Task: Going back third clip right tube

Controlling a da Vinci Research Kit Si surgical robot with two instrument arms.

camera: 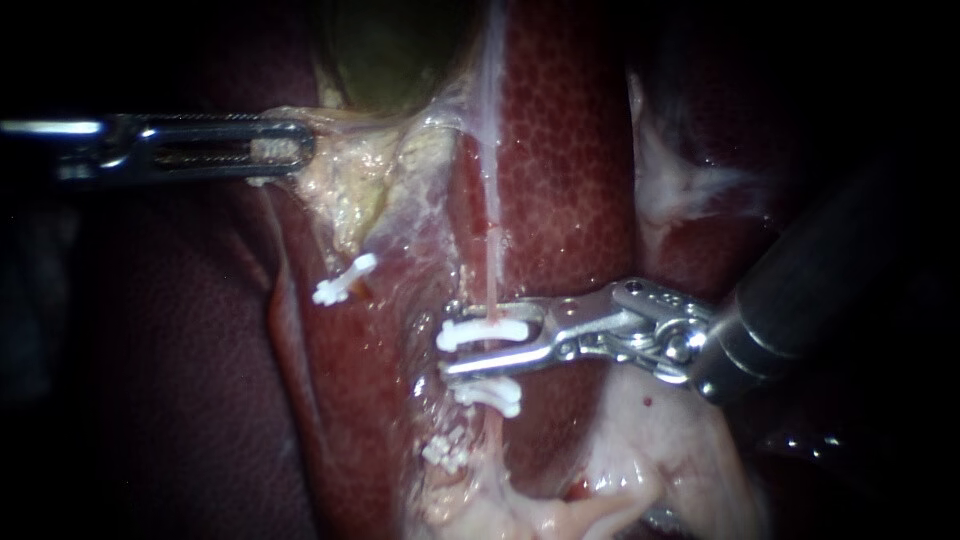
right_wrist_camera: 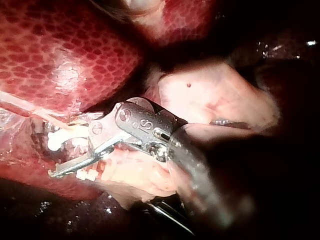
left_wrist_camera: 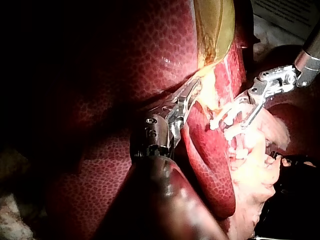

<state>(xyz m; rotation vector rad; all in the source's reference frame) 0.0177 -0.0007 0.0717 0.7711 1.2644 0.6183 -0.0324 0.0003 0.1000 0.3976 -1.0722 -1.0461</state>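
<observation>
1. Clip (camera: pixel 472 335) sits closed across the tube (camera: pixel 492 250), between the jaws of the right instrument (camera: pixel 450 338). Those jaws stand apart and grip nothing, and a gap shows between the clip and the lower jaw.
2. The step in hand looks like the pull-back. Draw the right instrument out along its own shaft line, away from the tube, so that neither jaw drags the clip sideways.
3. Keep the jaws spread until their tips are past the clip's ends. Closing early could catch the clip or the tube.
4. The upper jaw lies close to the clip, and I cannot tell whether they touch. Ease off slowly and watch that the clip does not follow.
5. A second clip (camera: pixel 490 395) sits on the tube just beyond the lower jaw. Do not dip toward it.
6. The left instrument (camera: pixel 295 150) is clamped on pale tissue (camera: pixel 350 170) beside the gallbladder (camera: pixel 400 50), well apart from the right jaws. Hold that pull even, so the tube does not shift during the exit.
7. The liver (camera: pixel 570 180) lies behind the right jaws. Keep the tips off it.
</observation>
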